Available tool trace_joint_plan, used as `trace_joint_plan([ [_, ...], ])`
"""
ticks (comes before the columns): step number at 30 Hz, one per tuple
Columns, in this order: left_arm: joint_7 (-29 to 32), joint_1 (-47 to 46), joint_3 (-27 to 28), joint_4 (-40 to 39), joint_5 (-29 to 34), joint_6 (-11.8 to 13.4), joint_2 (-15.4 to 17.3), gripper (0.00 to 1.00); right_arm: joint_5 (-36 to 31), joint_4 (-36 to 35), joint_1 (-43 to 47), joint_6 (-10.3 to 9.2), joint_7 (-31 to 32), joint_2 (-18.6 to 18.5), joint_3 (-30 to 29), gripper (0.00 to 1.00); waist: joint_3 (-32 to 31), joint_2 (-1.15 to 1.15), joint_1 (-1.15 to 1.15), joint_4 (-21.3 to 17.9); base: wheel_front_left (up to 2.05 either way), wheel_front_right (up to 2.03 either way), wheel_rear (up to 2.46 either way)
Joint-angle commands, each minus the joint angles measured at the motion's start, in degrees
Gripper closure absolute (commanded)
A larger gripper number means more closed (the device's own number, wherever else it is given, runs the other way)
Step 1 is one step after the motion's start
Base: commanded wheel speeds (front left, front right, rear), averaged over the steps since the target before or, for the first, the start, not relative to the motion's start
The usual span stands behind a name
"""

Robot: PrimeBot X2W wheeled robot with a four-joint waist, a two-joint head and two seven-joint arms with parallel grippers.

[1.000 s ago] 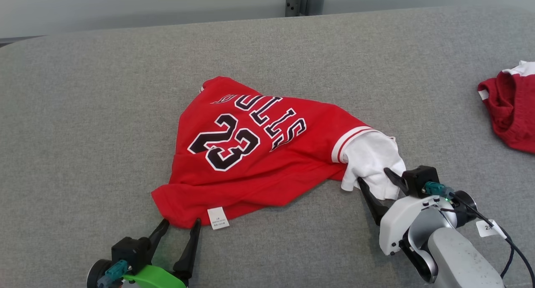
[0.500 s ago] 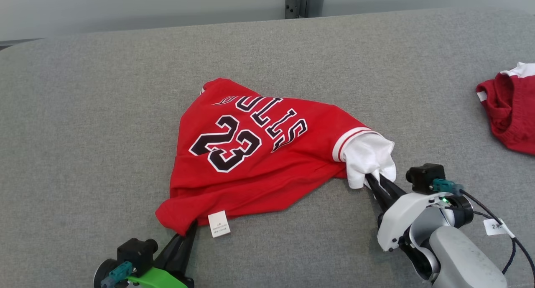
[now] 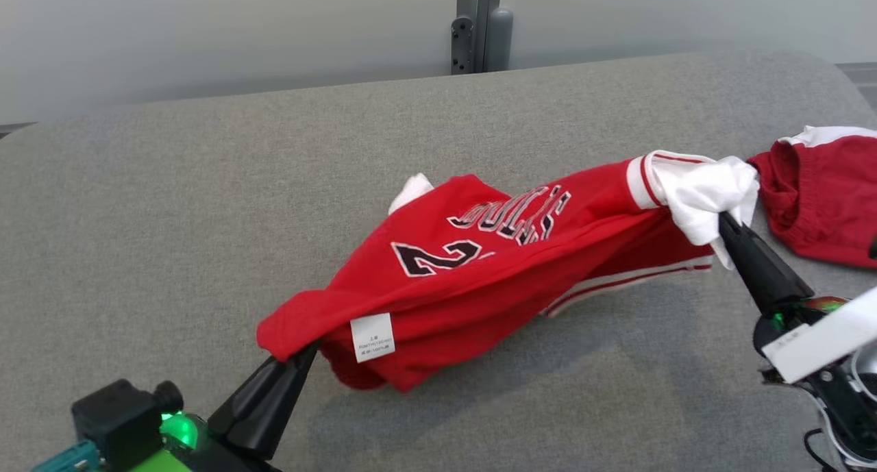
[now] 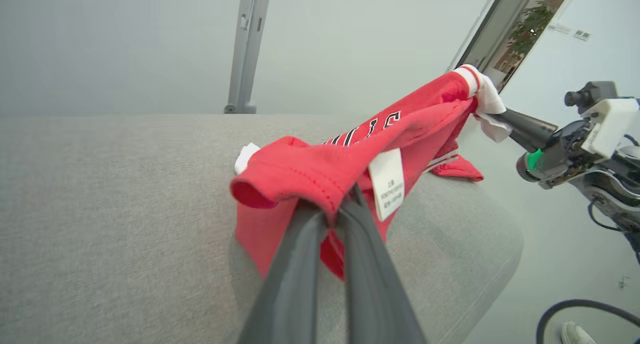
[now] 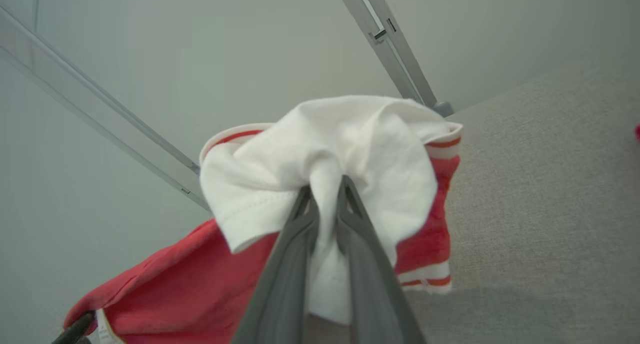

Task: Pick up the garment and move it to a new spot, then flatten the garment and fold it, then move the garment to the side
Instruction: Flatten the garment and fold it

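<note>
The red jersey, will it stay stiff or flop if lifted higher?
Probably floppy: the jersey sags between the left end effector and right end effector. Likely light, since pinched corners carry it. Its belly may drag on the cushion.

The left jaws and right jaws are long, tapering, matte black; the left wrist bears a black camera block point(image 3: 118, 410) and green light point(image 3: 175, 428), the right a white cover point(image 3: 822, 338)

Red garment point(image 3: 479, 273) hangs stretched in mid-air.
I see its white end far right, its tagged red corner near left.
</note>
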Motion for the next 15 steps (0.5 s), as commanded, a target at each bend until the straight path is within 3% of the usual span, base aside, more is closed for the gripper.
trace_joint_plan([
  [1, 1.0, 0.9, 1.2, -2.9, -1.6, 0.8, 1.1, 1.0, 2.1, -2.3, 1.7, 0.02, 1.6, -0.7, -1.7, 1.0, -1.0, 0.0, 0.0, -0.9, 0.0, 0.0, 0.0],
  [7, 4.1, 2.2, 7.3, -9.3, -4.9, 3.5, 5.8, 1.0, 9.0, -7.3, 6.1, 0.02, 8.0, -0.2, -6.7, 1.0, -1.8, 0.0, 0.0, -2.9, 0.0, 0.0, 0.0],
  [15, 5.7, 3.2, 10.2, -13.1, -6.0, 4.4, 8.9, 1.0, 14.0, -11.9, 8.5, 0.02, 13.0, 0.2, -9.8, 1.0, -0.8, 0.0, 0.0, -5.7, 0.0, 0.0, 0.0],
])
